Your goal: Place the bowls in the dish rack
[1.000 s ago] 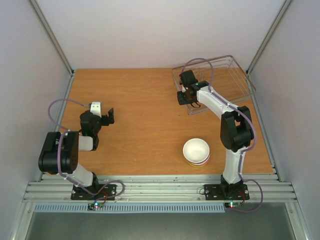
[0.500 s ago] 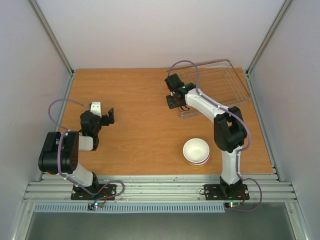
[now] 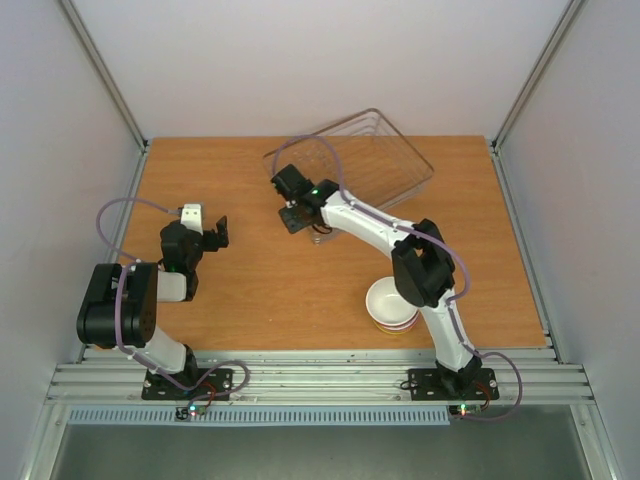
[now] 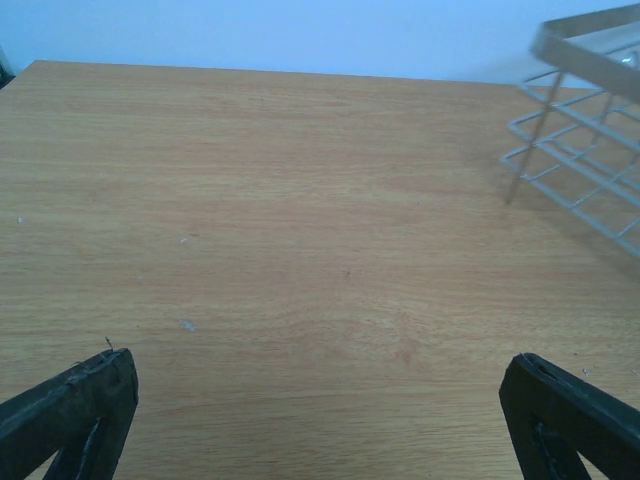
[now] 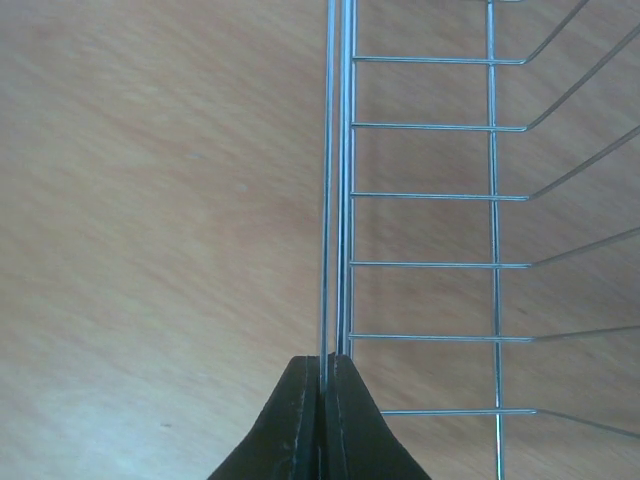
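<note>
Pinching the thin wire rim of the dish rack [image 5: 336, 200] in the right pincer [image 5: 328, 362], squeezed shut flat on the wire. Looks like a get-ready step: shifting the rack to a handy spot before any loading. Seems tipped up a bit, stretching ahead and to the right of that pincer. No bowl inside it yet. Seeing the bowls [image 3: 388, 298] stacked well behind the right pincer, back near the foot of its arm and well apart from the rack. Holding nothing in the left pincer [image 3: 208, 222], spread wide open over the bare table [image 4: 250, 200], with the rack ahead and off to its right. Next, most likely: set the rack down flat, let go of the wire, then reach back to the stack and lift just 1 bowl, the top one, gripping its edge softly
</note>
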`<state>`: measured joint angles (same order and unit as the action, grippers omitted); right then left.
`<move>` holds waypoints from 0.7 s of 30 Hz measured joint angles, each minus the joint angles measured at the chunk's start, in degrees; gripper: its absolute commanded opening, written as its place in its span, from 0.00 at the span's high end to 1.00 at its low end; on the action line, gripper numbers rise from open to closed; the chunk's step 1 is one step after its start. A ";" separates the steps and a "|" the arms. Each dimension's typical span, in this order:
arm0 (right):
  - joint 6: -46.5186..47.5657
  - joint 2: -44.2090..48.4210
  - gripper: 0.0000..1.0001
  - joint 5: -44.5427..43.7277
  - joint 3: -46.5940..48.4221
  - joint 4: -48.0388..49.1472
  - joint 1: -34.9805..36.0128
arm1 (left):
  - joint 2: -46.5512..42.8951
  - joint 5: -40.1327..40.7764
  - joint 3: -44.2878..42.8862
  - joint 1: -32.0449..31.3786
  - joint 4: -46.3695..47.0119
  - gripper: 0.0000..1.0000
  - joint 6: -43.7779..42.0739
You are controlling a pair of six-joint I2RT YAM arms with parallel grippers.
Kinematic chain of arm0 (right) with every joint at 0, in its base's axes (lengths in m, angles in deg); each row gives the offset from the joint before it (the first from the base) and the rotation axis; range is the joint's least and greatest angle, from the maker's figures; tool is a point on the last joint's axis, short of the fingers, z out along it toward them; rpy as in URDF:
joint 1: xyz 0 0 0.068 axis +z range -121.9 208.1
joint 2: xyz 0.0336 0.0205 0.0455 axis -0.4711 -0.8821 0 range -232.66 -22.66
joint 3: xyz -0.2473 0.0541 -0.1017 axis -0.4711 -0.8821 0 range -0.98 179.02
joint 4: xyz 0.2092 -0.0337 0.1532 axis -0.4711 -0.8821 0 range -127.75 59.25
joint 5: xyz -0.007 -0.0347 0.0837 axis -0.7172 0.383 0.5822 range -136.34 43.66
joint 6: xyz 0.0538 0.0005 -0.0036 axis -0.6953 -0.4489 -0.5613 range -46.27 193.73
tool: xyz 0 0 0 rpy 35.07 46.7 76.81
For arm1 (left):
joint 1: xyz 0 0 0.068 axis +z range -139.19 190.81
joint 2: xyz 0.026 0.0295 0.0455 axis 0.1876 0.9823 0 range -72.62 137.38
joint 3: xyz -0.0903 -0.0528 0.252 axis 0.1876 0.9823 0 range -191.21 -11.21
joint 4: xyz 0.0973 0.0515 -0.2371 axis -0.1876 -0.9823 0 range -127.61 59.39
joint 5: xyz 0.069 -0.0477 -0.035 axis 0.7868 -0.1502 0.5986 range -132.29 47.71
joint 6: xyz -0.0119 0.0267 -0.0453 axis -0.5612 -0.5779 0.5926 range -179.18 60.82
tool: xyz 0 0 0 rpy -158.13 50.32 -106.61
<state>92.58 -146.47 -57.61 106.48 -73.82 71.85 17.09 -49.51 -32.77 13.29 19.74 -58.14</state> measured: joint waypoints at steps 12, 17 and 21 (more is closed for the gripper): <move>0.24 -6.14 0.67 0.46 9.73 -2.73 8.02 | 0.00 0.00 0.00 0.00 0.00 0.01 0.00; 1.16 -6.29 0.33 0.66 10.56 -2.19 8.61 | 0.00 0.00 -0.09 0.00 0.00 0.01 0.00; 2.25 -5.81 0.19 1.42 9.44 -0.87 8.61 | 0.00 0.00 -0.09 0.00 0.00 0.01 0.00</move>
<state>94.83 -152.28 -56.19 115.92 -74.70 80.46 17.09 -49.51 -32.86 13.29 19.74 -58.14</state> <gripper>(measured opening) 0.740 0.994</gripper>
